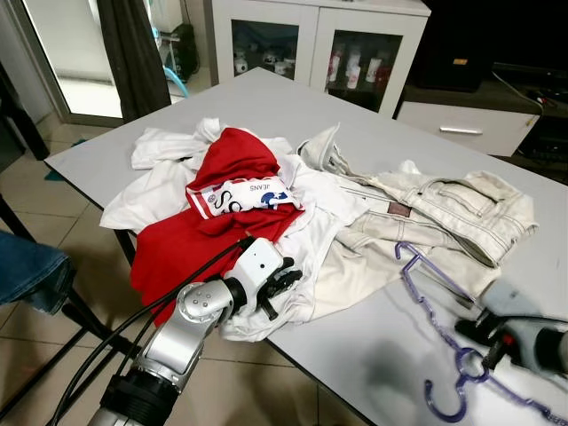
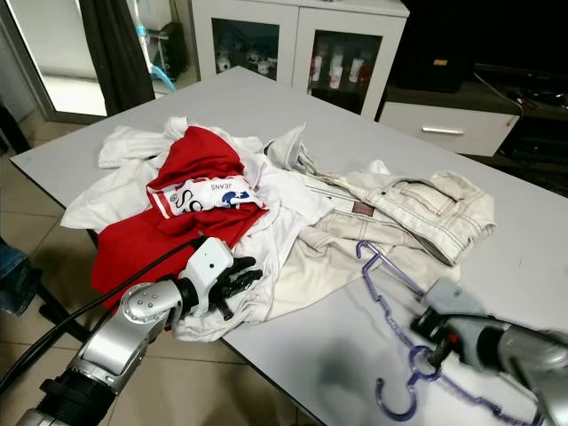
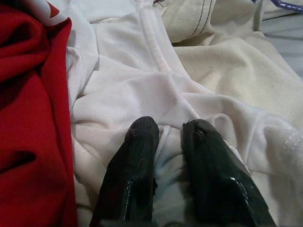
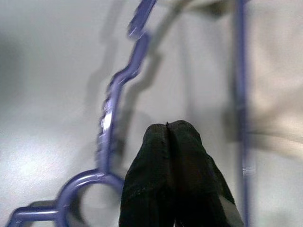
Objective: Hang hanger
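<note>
Purple hanger (image 1: pixel 441 335) flat on the grey bench (image 1: pixel 355 346), hook toward the near edge, far end lying against the cream jacket (image 1: pixel 444 217). Right hand (image 4: pixel 169 130) just above the hanger near its hook loop, fingers pressed together with nothing between them, tips inside the hanger's frame over bare bench; same hand at the near right corner of the bench in the head views (image 2: pixel 433 342). Left hand (image 3: pixel 168 130) low over the white cloth (image 3: pixel 142 80) at the near edge of the pile, fingers (image 3: pixel 142 137) slightly apart, tips resting on the cloth with a fold between them; cannot tell whether pinched. Red garment (image 1: pixel 195 240) just beside that hand, spilling over the bench edge, with a folded label reading "JEANS" (image 1: pixel 244 195) on top. Jacket spread to the right of the pile. White cabinet (image 1: pixel 319 40) with glass doors beyond the bench, dark curtain (image 1: pixel 133 53) at the far left, tiled floor (image 1: pixel 53 231) below.
</note>
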